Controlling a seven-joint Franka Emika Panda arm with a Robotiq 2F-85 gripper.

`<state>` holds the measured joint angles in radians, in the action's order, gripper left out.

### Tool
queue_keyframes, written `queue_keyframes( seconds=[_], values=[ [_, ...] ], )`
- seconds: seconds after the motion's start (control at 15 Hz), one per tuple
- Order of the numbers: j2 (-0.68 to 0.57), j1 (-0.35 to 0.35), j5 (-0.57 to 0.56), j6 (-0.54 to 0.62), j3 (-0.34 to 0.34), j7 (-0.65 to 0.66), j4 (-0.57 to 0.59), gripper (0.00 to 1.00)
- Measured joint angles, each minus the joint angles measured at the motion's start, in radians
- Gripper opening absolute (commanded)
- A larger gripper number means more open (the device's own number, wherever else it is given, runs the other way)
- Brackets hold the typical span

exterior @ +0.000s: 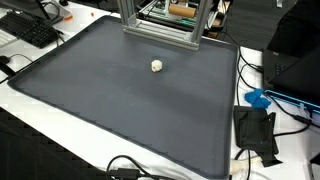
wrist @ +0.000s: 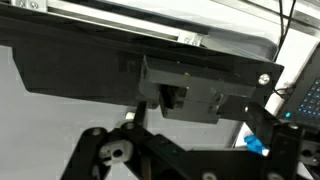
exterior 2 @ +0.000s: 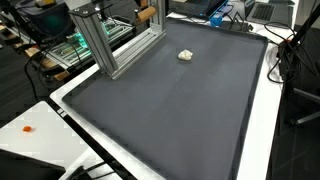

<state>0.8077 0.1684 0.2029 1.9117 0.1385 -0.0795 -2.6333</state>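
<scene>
Spotting small white crumpled lump (exterior: 157, 66) at upper centre, on dark grey matte surface (exterior: 110, 115), near silver aluminium frame (exterior: 160, 22). Cannot tell whether black hand (wrist: 155, 155), low in wrist view, stands apart or together. Could skid away if nudged sideways; looks light.

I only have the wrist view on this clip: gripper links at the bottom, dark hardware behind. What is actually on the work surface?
Observer: A small white object lies alone on a large dark mat; both exterior views show it.
Operator: Is the arm anywhere near it?
Observer: The gripper shows only in your view. In both exterior views nothing touches the object.
Operator: Anything standing close by?
Observer: An aluminium frame stands at the mat's edge, apart from the object.
</scene>
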Motion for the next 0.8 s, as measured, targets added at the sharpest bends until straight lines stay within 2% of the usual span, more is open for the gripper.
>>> queue_keyframes(
  seconds=[0.33,0.8],
  values=[
    [0.016,0.003,0.0,0.088,0.012,0.025,-0.045,1.0],
    [0.017,0.002,-0.01,0.093,0.022,0.088,-0.066,1.0]
  ],
)
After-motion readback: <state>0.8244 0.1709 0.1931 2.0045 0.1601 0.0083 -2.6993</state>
